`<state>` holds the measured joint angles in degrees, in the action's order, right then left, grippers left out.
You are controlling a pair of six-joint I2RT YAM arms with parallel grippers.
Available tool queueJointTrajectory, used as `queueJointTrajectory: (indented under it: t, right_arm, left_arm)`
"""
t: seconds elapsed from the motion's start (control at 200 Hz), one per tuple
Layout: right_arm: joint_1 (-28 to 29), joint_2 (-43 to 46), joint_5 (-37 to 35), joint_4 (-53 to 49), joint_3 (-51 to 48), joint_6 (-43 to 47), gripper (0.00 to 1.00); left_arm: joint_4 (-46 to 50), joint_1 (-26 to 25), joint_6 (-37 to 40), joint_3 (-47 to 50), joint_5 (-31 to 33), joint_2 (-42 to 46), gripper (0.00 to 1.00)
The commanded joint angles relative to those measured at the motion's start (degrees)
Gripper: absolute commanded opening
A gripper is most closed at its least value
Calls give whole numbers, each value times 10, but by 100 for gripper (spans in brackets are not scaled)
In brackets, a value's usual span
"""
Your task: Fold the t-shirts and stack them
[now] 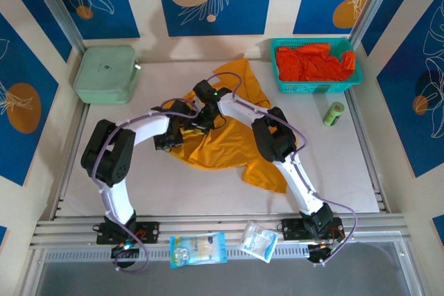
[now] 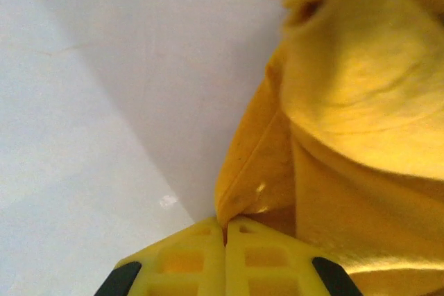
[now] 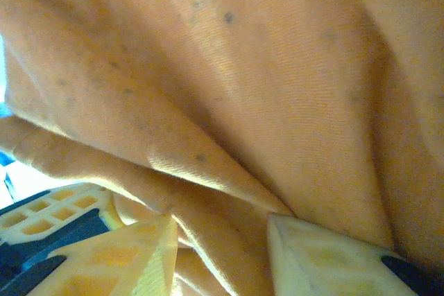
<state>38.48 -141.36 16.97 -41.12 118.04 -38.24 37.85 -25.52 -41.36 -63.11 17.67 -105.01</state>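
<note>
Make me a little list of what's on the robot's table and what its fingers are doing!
yellow shirt: crumpled, middle of the table
red shirts: heaped in the teal basket, far right
left fingers: shut on the yellow shirt's edge
right fingers: apart, a fold of yellow shirt between them
green box: far left, lid on
green can: near the basket

White arms [image 1: 298, 178], blk joints, yellow fingers [image 2: 187, 261]

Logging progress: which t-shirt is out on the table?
The mustard-yellow cloth t-shirt, rumpled on the white table; the red-orange ones lie bunched in the teal mesh basket.
</note>
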Motion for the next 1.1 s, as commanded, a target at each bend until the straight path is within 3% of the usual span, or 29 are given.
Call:
queueJointTrajectory:
  t: [0.0, 0.215, 0.405, 0.53, 0.555, 0.635, 0.825, 0.956, 1.056, 1.096]
  right_arm:
    - [-14, 19, -26, -21, -23, -30, 36]
    - [-23, 36, -2, 43, -93, -89, 35]
    - [-14, 66, 14, 100, -145, -120, 41]
    - [-5, 66, 19, 104, -140, -121, 44]
    - [-3, 66, 21, 104, -139, -120, 45]
    - [1, 64, 28, 104, -132, -117, 47]
    - [6, 89, 30, 82, -113, -81, 51]
    - [5, 131, 3, 46, -107, -49, 52]
    - [0, 166, -23, 16, -109, -29, 53]
    - [-5, 180, -32, 6, -113, -23, 53]
  left_arm:
    - [-12, 1, -67, 102, -17, -6, 0]
    - [-6, -35, -216, 219, -20, 145, 0]
    - [24, -99, -357, 273, -30, 244, 0]
    - [41, -128, -408, 292, -35, 301, 0]
    - [47, -135, -411, 291, -32, 311, 6]
    - [81, -149, -413, 275, -16, 339, 36]
    - [163, -149, -352, 198, 54, 387, 71]
    - [160, -121, -260, 139, 70, 369, 74]
    - [100, -77, -181, 116, 21, 318, 71]
    - [66, -61, -157, 111, -7, 291, 66]
